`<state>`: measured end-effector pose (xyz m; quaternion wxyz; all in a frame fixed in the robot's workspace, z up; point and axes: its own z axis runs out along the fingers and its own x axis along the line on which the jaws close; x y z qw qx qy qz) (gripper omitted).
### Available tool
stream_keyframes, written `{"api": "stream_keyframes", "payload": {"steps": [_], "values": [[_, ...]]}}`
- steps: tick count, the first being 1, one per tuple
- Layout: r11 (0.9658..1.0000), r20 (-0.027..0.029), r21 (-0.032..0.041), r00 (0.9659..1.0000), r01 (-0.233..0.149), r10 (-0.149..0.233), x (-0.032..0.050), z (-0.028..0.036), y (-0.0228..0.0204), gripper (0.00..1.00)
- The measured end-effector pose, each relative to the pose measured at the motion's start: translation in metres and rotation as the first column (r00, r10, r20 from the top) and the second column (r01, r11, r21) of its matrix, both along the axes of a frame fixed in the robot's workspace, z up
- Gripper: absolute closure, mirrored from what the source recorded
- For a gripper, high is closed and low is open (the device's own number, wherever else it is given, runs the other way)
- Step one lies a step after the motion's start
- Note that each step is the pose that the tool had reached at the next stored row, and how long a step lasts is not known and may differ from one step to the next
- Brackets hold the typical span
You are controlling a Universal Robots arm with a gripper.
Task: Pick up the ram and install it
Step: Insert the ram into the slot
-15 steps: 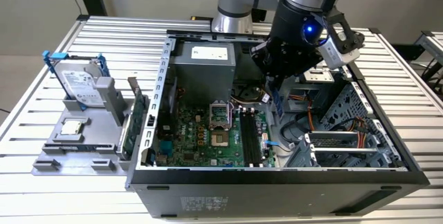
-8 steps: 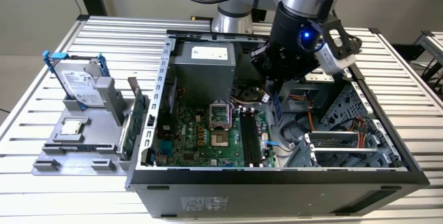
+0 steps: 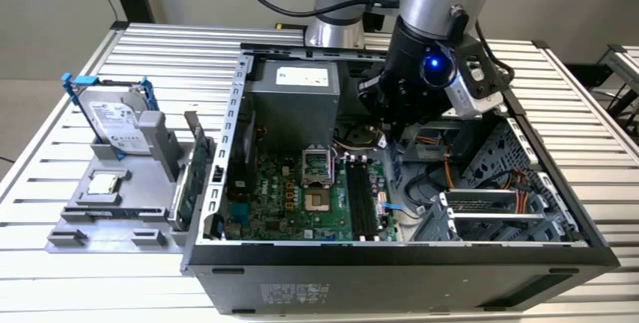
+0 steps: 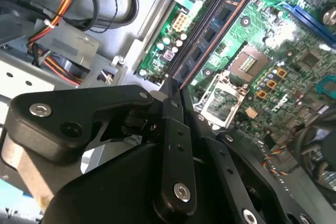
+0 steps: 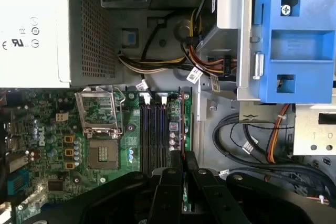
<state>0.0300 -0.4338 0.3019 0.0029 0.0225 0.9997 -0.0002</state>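
Note:
The ram (image 4: 210, 38) is a long dark stick with black chips. It hangs in the air from my gripper, beside the empty memory slots of the green motherboard (image 3: 289, 196). In both wrist views my gripper (image 4: 172, 90) (image 5: 184, 158) is closed on the ram's near end, with the black fingers (image 4: 176, 145) pressed together around it. The ram does not sit in a slot. In the exterior view the arm (image 3: 429, 69) reaches down into the open computer case, above the far end of the slots (image 3: 361, 196).
The CPU socket (image 5: 102, 153) lies beside the slots. The power supply (image 3: 292, 102) and cable bundles (image 5: 252, 140) crowd the gripper, with a blue drive cage (image 5: 296, 40) close by. A grey fixture (image 3: 110, 211) outside the case holds a hard drive (image 3: 115, 117) and a green card (image 3: 194, 166).

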Motion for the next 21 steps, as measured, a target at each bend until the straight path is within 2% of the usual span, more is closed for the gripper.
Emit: {"api": "stream_keyframes", "payload": {"steps": [4,6,8,14,18,21], "values": [[0.9994,0.0004,-0.0001,0.9994,0.035,-0.035,-0.0005,-0.0073,0.0000,1.00],[0.9994,0.0057,0.0002,0.9994,0.035,-0.035,-0.0033,-0.0109,0.0000,1.00],[0.9994,0.0082,0.0002,0.9993,0.035,-0.035,-0.0051,-0.0146,0.0000,1.00],[0.9994,0.0307,-0.0021,0.9990,0.034,-0.034,-0.0052,-0.0209,-0.0001,1.00],[0.9994,0.0334,-0.0023,0.9989,0.034,-0.034,-0.0054,-0.0291,-0.0025,1.00],[0.9994,0.0329,-0.0025,0.9989,0.034,-0.034,-0.0052,-0.0293,-0.0026,1.00]]}}
